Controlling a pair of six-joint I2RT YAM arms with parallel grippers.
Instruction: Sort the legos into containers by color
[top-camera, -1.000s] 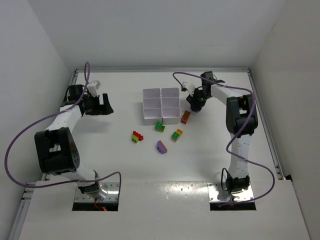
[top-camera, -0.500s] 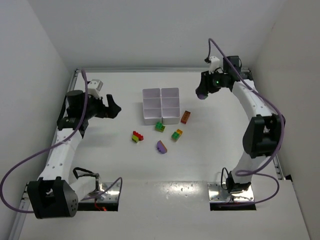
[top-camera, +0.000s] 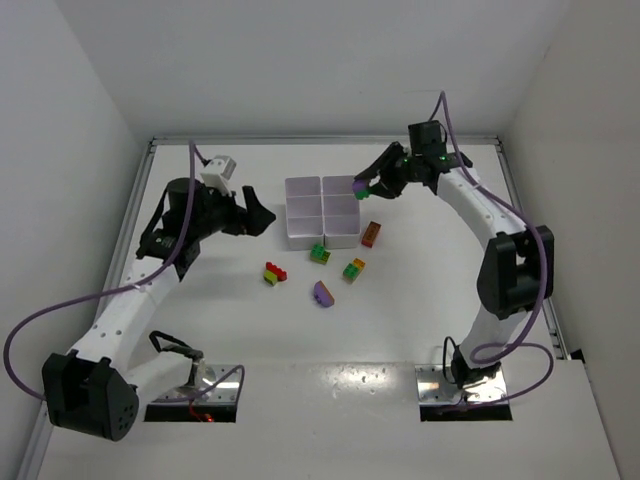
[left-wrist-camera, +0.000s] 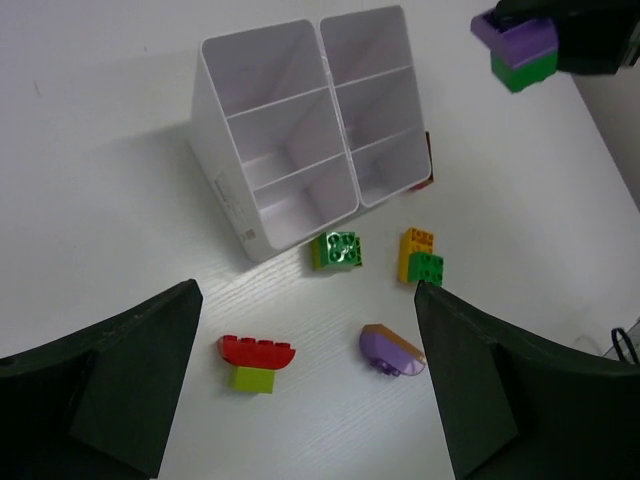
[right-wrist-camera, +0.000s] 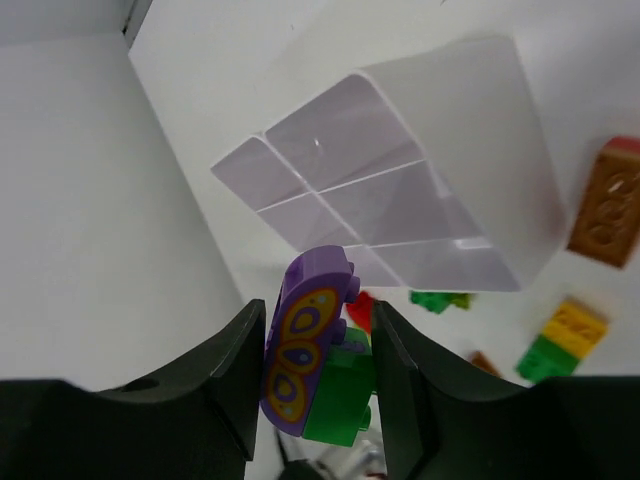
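Seen from above, two arms are reaching over a white desk (top-camera: 200, 320). At the left, the left fingers (top-camera: 258, 214) are standing wide apart and gripping nothing, hovering just left of the tray (top-camera: 303, 186).

Next to the right, a red clump (top-camera: 273, 272) is lying on the desk, nearer the arm bases than the tray. The tray is sitting mid-desk, its long axis running away from the bases. It has six compartments, two across and three deep, and none is showing a brick. Just at its near edge a green clump (top-camera: 320, 253) is resting. A purple arch (top-camera: 323, 293) is lying nearer the bases. A yellow clump (top-camera: 354, 268) is lying to the right of the green one.

The right fingers (top-camera: 372, 179) are clamped on the held clump (top-camera: 361, 187), purple over green. They are holding it in the air by the tray's far right corner. From these fingers the tray lies to the left and toward the bases, so the drop likely needs a short carry that way. The right arm is plainly the nearer one. Whether the clump is already over the rim cannot be told.

A brown brick (top-camera: 371, 234) is lying just right of the tray.

Count: one tray, five lego pieces on the desk, one in the air.
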